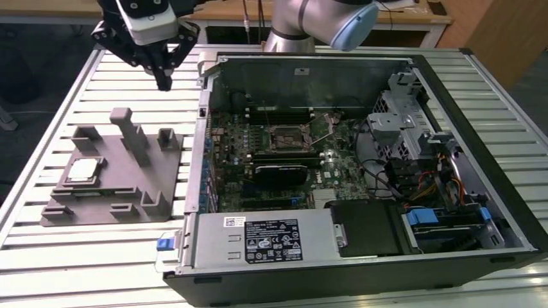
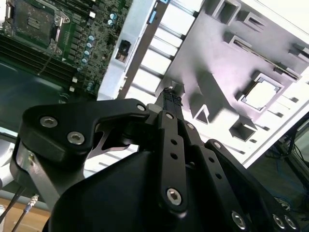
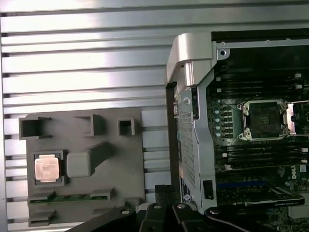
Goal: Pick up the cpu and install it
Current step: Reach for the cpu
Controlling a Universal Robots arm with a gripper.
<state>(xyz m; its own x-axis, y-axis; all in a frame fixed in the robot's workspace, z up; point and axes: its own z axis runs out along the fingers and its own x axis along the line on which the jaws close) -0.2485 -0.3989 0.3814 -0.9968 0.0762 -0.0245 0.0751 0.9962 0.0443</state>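
**Item 1. Gripper** (image 1: pixel 163 78): black, two-fingered. The fingers are pressed together at the tips with nothing between them. It hangs in the air above the slatted table (image 1: pixel 51 256) and touches nothing.

**Item 2. Cpu** (image 1: pixel 83 170): small square chip with a pale metal top. It lies flat in a square recess of the fixture, lower than the gripper and well apart from it. It is also seen in the first wrist view, cpu (image 3: pixel 47 169), and in the second wrist view, cpu (image 2: pixel 260 94).

**Item 3. Fixture** (image 1: pixel 128 192): grey plastic with upright blocks and pockets, lying flat on the table. It sits below the gripper and off to one side.

**Item 4. Computer case** (image 1: pixel 342 282): black and open, on the side of the gripper opposite the fixture. The motherboard (image 1: pixel 231 147) is exposed.

**Item 5. Socket** (image 3: pixel 264 120): metal-framed, on the motherboard, well apart from the gripper.
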